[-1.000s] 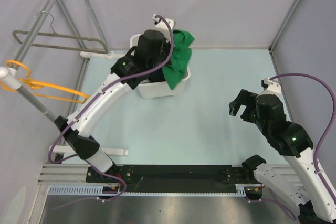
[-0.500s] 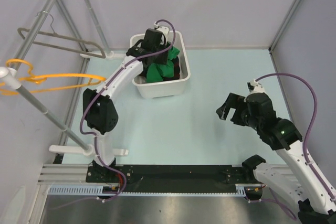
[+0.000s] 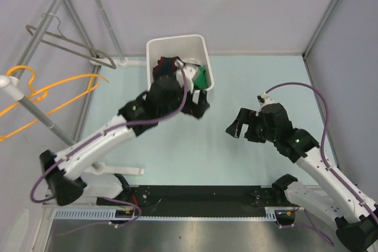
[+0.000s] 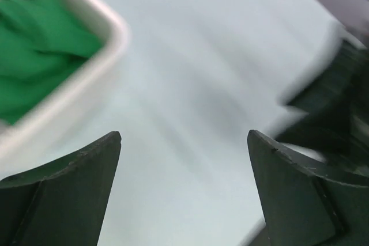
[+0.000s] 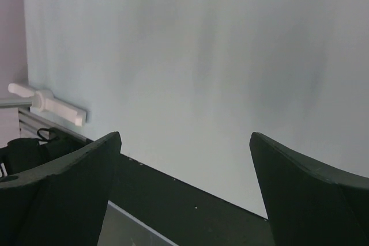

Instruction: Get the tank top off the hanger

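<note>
Both arms' jaws stand wide, nothing held. Green tank top (image 3: 202, 77) lies bunched in white bin (image 3: 177, 39), upper centre; hanger (image 3: 77, 45) bare, upper left. Left gripper (image 4: 183, 142) nearer: cloth up-left of it. Right gripper (image 5: 184, 139) well apart.

- tank top (image 3: 202, 77): bright green, in a white bin (image 3: 177, 38)
- hanger (image 3: 74, 44), far left: grey-beige, silver hook
- second hanger (image 3: 59, 82): bright orange
- surface (image 3: 177, 151): pale mint
</note>
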Tool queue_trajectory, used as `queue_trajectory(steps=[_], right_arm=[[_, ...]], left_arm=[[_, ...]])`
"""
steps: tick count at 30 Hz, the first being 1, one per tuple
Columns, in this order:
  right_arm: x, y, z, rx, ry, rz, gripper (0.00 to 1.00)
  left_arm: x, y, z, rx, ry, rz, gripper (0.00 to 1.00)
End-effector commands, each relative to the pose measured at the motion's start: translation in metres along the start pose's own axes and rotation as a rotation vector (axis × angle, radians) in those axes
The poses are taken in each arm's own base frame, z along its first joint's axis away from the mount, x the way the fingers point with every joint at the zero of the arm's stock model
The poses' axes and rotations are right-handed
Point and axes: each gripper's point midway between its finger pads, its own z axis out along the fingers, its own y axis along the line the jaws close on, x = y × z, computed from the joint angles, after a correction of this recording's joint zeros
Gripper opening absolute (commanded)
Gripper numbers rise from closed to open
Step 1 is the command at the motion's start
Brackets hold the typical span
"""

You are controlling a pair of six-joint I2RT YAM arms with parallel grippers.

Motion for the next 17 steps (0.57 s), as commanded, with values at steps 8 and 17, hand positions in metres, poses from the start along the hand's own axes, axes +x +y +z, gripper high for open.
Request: queue_trajectory(steps=[8,17], right_arm=[[0.000,0.027,0.048,-0.186,-0.088,0.130,0.99],[0.021,-0.006,0.055,-0.310,-0.283,0.261,1.00]], left_arm=[[0.159,-0.083,-0.081,0.384,-0.053,-0.346,0.96],[0.160,-0.046,-0.135,0.489,-0.363,-0.493,0.99]])
